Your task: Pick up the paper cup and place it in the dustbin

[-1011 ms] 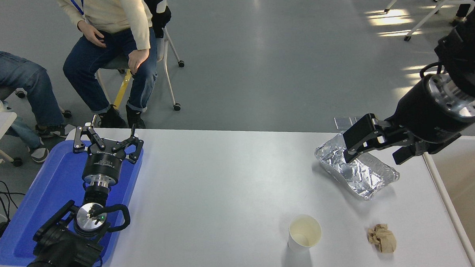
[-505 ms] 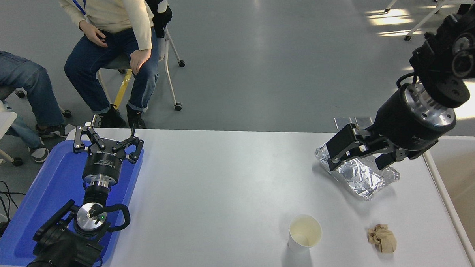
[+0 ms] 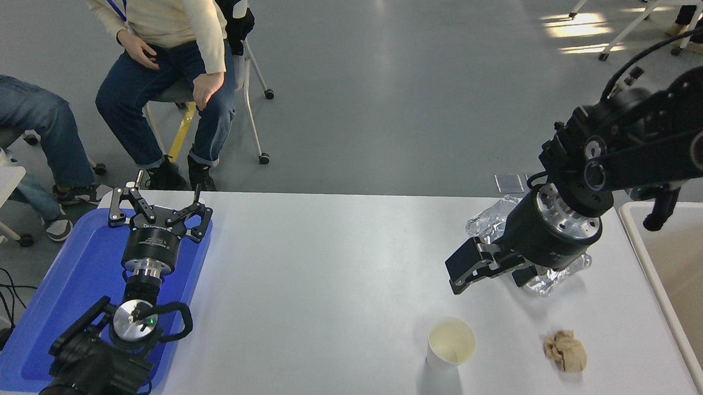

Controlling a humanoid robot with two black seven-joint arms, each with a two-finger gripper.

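Observation:
A small white paper cup (image 3: 450, 344) stands upright near the table's front edge, its cream inside empty. My right gripper (image 3: 490, 275) hangs open above the table, a little behind and to the right of the cup, not touching it. At the right edge of the picture is the dustbin (image 3: 652, 269), a big container with a white rim and beige inside, standing beside the table. My left gripper (image 3: 158, 211) is parked open over the blue tray at the far left.
A crinkled silver foil tray (image 3: 492, 219) lies under and behind the right arm. A crumpled brown paper ball (image 3: 565, 351) lies right of the cup. A blue tray (image 3: 57, 301) covers the table's left end. People sit on chairs beyond the far edge.
My right arm has swung left and down from above the foil tray toward the cup, with its gripper still open. The cup, the paper ball and the left arm have not moved.

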